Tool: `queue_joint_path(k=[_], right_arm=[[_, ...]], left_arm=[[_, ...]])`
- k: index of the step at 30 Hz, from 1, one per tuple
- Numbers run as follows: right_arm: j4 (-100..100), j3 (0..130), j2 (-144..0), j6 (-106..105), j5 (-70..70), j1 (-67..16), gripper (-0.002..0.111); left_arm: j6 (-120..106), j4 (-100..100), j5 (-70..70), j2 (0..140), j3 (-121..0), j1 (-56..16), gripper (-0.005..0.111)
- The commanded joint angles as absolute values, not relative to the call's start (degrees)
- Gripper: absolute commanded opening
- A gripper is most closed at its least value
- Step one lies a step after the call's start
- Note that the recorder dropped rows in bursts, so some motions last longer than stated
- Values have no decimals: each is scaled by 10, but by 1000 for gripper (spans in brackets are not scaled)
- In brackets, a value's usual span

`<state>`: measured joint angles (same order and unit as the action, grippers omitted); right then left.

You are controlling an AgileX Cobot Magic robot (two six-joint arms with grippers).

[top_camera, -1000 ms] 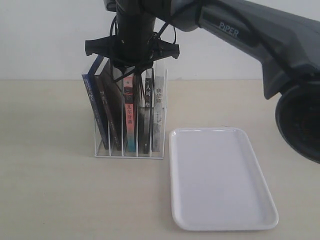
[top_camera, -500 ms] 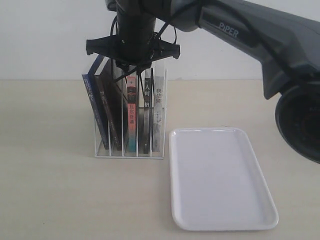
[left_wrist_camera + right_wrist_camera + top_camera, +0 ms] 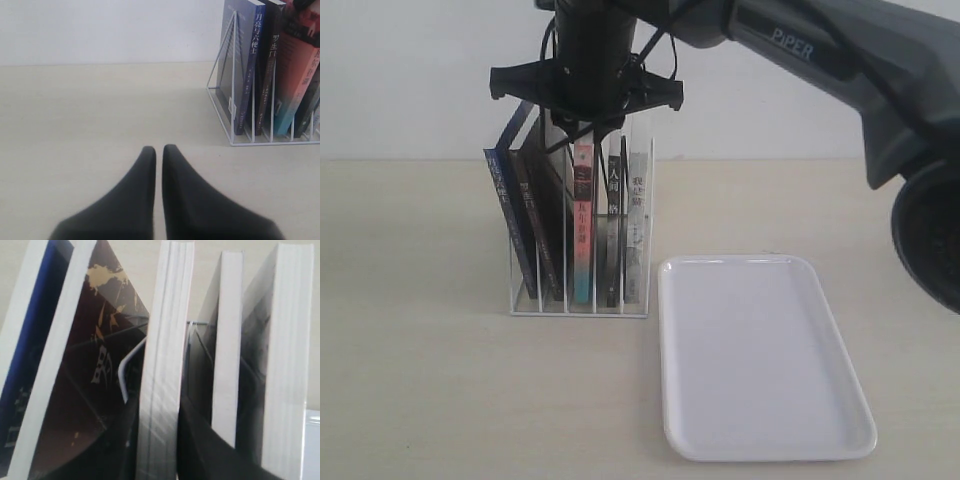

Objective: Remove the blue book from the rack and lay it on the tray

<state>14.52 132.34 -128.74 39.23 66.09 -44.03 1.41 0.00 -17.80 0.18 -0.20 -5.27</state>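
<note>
The white wire rack [image 3: 647, 240] holds several upright books. The blue book [image 3: 506, 215] leans in the leftmost slot, its blue spine also plain in the left wrist view [image 3: 248, 75] and at the edge of the right wrist view [image 3: 22, 345]. My right gripper [image 3: 582, 135] hangs over the rack's top. It is shut [image 3: 157, 412] on the page edge of the red-and-teal-spined book [image 3: 582, 220], two slots from the blue one. The white tray [image 3: 760, 360] lies flat to the right of the rack. My left gripper [image 3: 158, 148] is shut on nothing, low over the table and short of the rack [image 3: 220, 100].
A black-spined book [image 3: 542, 225] leans against the blue one. Two more books [image 3: 625, 225] fill the right slots. The right arm [image 3: 820, 60] stretches from the upper right across the rack. A pale wall stands behind the table.
My right gripper has risen a little, and the red-and-teal-spined book has come up slightly with it. The blue book and the tray have not moved.
</note>
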Motion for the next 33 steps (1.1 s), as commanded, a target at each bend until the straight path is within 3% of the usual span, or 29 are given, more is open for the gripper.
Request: queue_joint_path(k=[1, 33], right_arm=[[159, 1326, -1252, 390, 653, -440, 0], [173, 1326, -1153, 385, 666, -440, 0]], left_arm=[[18, 0, -177, 0, 0, -51, 4], [18, 0, -177, 0, 0, -51, 4]])
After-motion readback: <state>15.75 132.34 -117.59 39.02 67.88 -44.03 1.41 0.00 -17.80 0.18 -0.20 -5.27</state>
